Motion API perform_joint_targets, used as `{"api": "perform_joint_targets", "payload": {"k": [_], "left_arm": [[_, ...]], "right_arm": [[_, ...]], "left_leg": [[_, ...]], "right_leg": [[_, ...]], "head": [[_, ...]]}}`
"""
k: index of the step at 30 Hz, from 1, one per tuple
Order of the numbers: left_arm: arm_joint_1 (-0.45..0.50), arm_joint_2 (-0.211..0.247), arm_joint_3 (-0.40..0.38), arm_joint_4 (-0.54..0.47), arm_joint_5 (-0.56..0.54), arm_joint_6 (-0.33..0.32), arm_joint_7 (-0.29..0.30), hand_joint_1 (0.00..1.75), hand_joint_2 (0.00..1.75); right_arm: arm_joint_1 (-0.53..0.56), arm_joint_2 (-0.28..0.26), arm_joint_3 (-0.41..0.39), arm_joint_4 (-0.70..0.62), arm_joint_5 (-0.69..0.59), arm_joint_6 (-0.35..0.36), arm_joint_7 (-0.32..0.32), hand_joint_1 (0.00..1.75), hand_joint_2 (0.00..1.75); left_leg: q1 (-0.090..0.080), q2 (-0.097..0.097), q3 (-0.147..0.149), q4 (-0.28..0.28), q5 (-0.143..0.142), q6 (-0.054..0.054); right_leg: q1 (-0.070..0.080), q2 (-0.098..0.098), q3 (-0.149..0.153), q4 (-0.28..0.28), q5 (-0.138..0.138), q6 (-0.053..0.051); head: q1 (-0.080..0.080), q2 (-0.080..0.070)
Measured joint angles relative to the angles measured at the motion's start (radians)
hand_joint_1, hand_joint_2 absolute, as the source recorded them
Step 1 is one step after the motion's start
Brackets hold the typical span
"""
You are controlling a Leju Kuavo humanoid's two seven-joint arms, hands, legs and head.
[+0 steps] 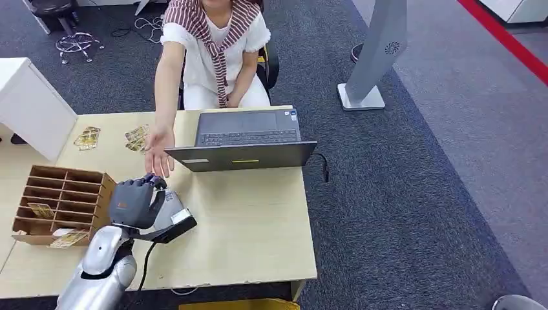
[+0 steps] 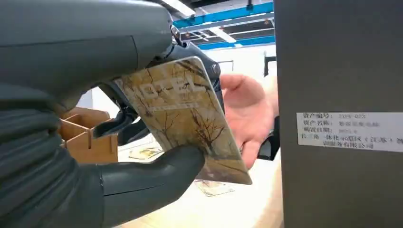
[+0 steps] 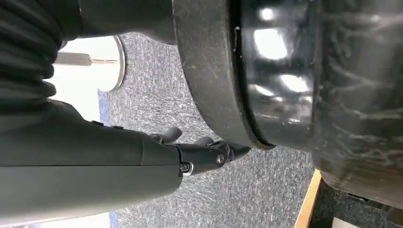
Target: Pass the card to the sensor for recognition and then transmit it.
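On the wooden desk [image 1: 258,219] over grey carpet [image 1: 420,181], left-hand fingers [image 2: 157,173] pinch the card [image 2: 185,114].

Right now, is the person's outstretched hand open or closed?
Open: the person's hand reaches palm-up, fingers spread, beside the brown tree-patterned card held by the left hand.

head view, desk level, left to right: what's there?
White box → wooden card organizer → left hand over the sensor → laptop → grey floor stand off the desk.
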Motion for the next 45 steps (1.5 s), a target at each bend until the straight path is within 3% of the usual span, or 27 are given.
{"api": "perform_joint_targets", "payload": {"k": [30,45], "left_arm": [[0.000,0.027,-0.017,0.000,-0.002,-0.024,0.016,1.75,1.75],[-0.034,0.046,-0.062,0.001,-0.034,-0.192,0.045,1.75,1.75]], "right_arm": [[-0.003,0.000,0.011,0.000,-0.001,0.000,-0.001,0.00,1.75],[-0.003,0.000,0.016,0.000,0.000,0.003,-0.012,0.00,1.75]], "left_leg": [[0.000,0.000,0.000,0.000,0.000,0.000],[0.000,0.000,0.000,0.000,0.000,0.000]], "right_leg": [[0.000,0.000,0.000,0.000,0.000,0.000],[0.000,0.000,0.000,0.000,0.000,0.000]], "head": [[0.000,0.000],[0.000,0.000]]}}
